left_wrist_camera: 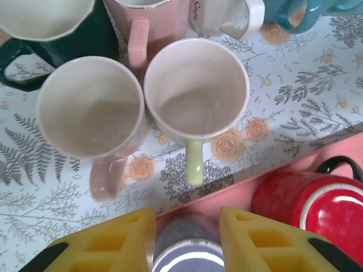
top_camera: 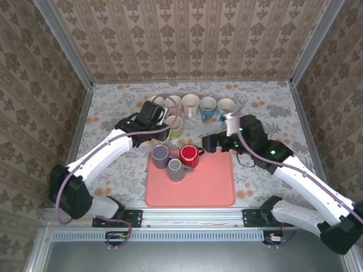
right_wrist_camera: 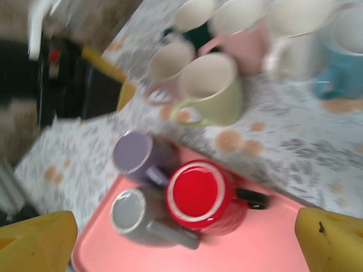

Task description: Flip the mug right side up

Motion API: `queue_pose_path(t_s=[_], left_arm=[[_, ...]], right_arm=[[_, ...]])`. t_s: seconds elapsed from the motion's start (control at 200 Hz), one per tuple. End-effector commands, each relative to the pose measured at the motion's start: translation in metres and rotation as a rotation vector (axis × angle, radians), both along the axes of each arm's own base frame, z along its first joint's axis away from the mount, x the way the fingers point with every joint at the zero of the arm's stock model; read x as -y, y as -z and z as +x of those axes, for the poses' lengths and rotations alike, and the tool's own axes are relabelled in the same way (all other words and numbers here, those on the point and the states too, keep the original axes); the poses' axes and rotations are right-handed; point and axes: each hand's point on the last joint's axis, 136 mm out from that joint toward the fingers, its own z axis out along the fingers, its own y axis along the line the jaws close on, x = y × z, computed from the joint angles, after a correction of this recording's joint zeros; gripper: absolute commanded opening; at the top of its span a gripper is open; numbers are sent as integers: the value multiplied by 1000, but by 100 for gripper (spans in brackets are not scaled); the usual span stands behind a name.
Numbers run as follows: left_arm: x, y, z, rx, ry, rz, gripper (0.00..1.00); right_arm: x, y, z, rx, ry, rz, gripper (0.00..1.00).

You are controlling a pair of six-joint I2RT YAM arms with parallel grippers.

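Since 3 mugs are seen base-up on the pink tray at the near side of the table, the turning is judged to be unfinished. Nearest stands the grey mug, with the purple mug just behind it on the left and the red mug on the right, all 3 close together. The left gripper is held just above and behind the purple mug, its yellow fingers set moderately apart and closed on nothing. The right gripper is held near the red mug, its fingers spread wide and empty. Farther back, upright mugs are gathered on the table, among them a pale green mug and a pale pink mug. The step in hand is judged to be the right gripper's approach to the grey mug. A descent is called for next, so that its wall is taken between the fingers, and care is needed that the purple and red mugs close beside it are not knocked.
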Motion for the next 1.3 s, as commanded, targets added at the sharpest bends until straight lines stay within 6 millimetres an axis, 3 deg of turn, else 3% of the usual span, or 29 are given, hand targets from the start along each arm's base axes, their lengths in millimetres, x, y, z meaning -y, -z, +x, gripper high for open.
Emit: queue_pose_path(t_s=[0.0,0.25,0.315,0.55,0.915,1.295], left_arm=[[-16,-10,-15,-44,38,9,36],[-43,-22,-27,20,-1,-39,36],[-49,-25,-30,44,-14,-52,36],[-64,-24,-29,92,-81,-107,37],[-63,-29,-29,121,-81,-150,37],[-66,-34,-30,148,-89,-154,37]], right_arm=[[-29,18,-24,108,-253,-252,99],[-84,48,-52,373,-704,-541,100],[-88,60,-63,384,-819,-611,100],[-107,85,-70,378,-1042,-704,100],[-129,112,-44,304,-1042,-798,100],[-130,142,-35,135,-979,-878,83]])
